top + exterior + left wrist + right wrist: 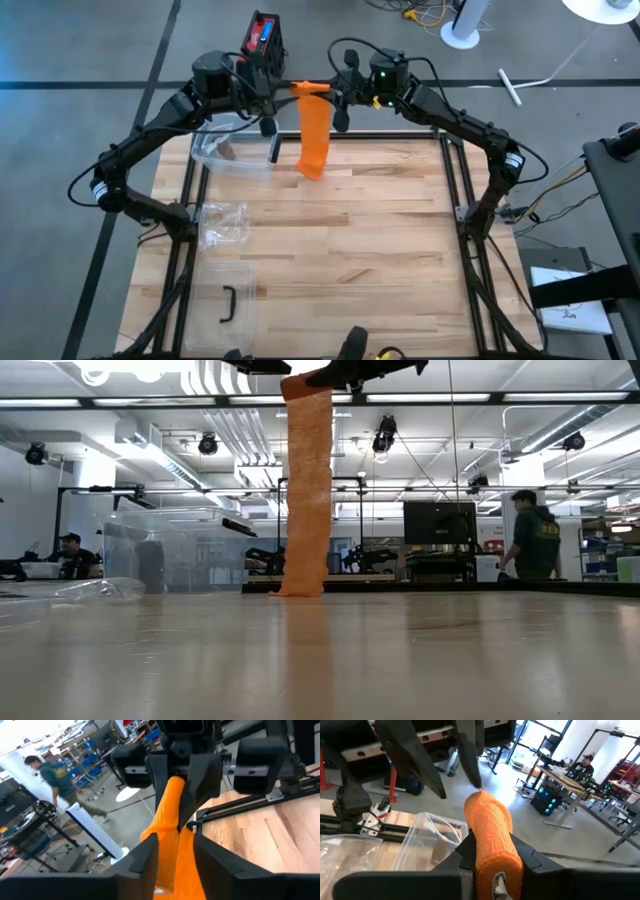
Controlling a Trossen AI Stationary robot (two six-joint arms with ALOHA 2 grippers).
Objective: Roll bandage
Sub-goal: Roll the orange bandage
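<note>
An orange bandage [313,135] hangs as a long strip [308,490] over the table's far edge. Its lower end [298,590] rests on the tabletop. Its upper end is wound into a roll [490,825], and my right gripper [492,865] is shut on that roll, reaching in level from the right [332,92]. My left gripper [175,855] faces it from the left [288,90] and is open, one finger on each side of the bandage just below the roll. My right gripper pinches the rolled upper end of the bandage [492,852] between its two fingers, coming in level from the table's right. The roll sticks out past the fingertips toward the left gripper. The strip hangs below it with its lower end on the table. My left gripper: whether its open fingers [150,852] touch the strip cannot be told.
A clear plastic container [235,150] stands at the far left of the table. A clear plastic bag [225,222] lies nearer, and a clear lid with a black handle [228,300] at the near left. People move in the room beyond.
</note>
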